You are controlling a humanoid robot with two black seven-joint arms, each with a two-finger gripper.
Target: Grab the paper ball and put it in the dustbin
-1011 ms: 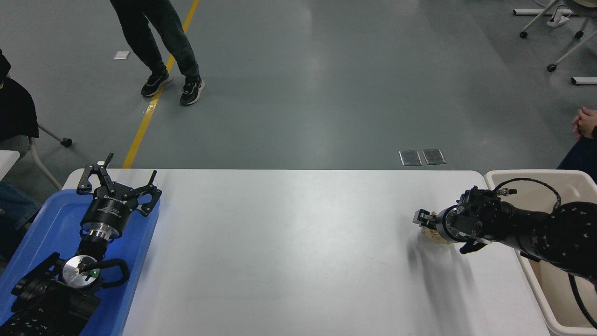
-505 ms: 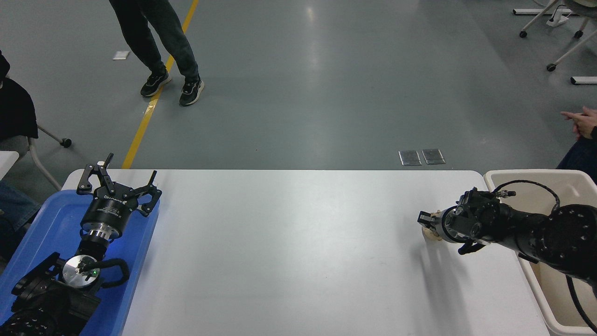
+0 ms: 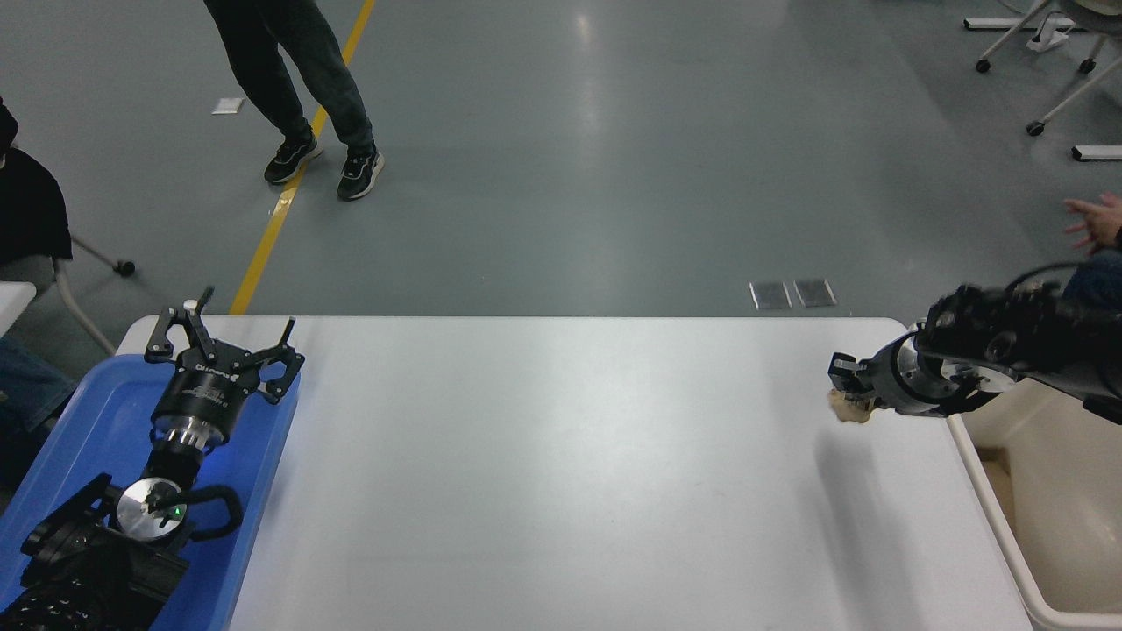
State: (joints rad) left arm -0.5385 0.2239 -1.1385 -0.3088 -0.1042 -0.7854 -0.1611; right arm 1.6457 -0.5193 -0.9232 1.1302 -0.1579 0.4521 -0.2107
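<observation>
Paper ball [image 3: 848, 408], one only, hangs pinched at the tip of the right gripper [image 3: 847, 387], lifted clear of the white table [image 3: 561, 473] near its far right corner, its shadow falling on the tabletop below. One dustbin [image 3: 1043, 491], cream-beige with a thick rim, stands against the table's right edge, just beside the raised ball; the ball is over the table, not over the tub. Two black arms are in view. The right one reaches in from the right edge above the bin's far end, its fingers closed on the wad. The left gripper [image 3: 223, 337] sits parked at lower left over one blue tray [image 3: 79, 438], its fingers spread wide.

Compared with half a second ago, the right arm has risen and swung toward the far right, carrying the ball up off the surface where it was low against the tabletop; more of the bin's inside now shows. The left arm has not moved.

The tabletop is bare white with soft glare. Beyond it lies grey floor with one yellow line [image 3: 289, 184] and two metal floor plates [image 3: 793, 294]. A person's legs [image 3: 298, 96] stand at the top left, and another person's hand [image 3: 1096, 223] shows at the right edge. Wheeled chair legs [image 3: 1043, 61] show at the top right.
</observation>
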